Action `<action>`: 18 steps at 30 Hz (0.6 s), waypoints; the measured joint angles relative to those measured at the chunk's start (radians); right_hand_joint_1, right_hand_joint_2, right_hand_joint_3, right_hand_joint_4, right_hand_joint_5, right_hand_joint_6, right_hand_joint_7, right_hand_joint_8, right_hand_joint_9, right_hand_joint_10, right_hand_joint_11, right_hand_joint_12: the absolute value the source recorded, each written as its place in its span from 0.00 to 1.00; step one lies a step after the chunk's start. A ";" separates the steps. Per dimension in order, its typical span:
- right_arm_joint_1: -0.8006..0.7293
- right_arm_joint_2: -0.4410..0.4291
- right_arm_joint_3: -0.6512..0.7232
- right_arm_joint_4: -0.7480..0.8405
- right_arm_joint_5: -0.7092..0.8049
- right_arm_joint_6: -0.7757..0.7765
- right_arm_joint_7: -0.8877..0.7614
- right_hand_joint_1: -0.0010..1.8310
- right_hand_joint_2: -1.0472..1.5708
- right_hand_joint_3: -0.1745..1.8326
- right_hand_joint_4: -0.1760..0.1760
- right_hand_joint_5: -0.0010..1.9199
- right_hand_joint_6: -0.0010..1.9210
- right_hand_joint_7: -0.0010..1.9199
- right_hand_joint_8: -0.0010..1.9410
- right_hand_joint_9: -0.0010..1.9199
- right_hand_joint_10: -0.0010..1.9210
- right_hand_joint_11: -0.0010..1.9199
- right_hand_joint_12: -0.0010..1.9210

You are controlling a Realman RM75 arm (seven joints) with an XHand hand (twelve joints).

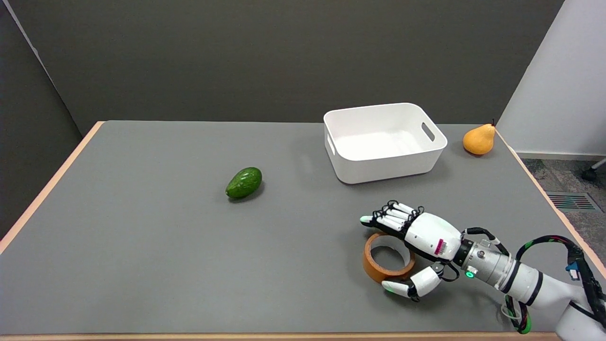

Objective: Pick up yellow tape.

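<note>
A lab-like test room: bare grey table [142, 246], dark partition walls [284, 57], carpeted floor [563, 177].

On the grey worktop [142, 246] lie one roll of yellow tape [382, 271], one green avocado [244, 183], one yellow-orange pear [479, 139] and one white bin [383, 142] with handle cut-outs. One robot hand [416, 244] is in view over the worktop, the right one.

Right hand [416, 241] spread around yellow tape [386, 260], avocado [244, 183], white bin [383, 142], pear [479, 139]
</note>
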 measured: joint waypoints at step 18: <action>0.022 -0.017 -0.004 -0.016 0.014 0.030 -0.037 0.65 0.87 0.13 0.00 0.27 0.77 0.44 0.73 0.42 0.68 0.35 0.87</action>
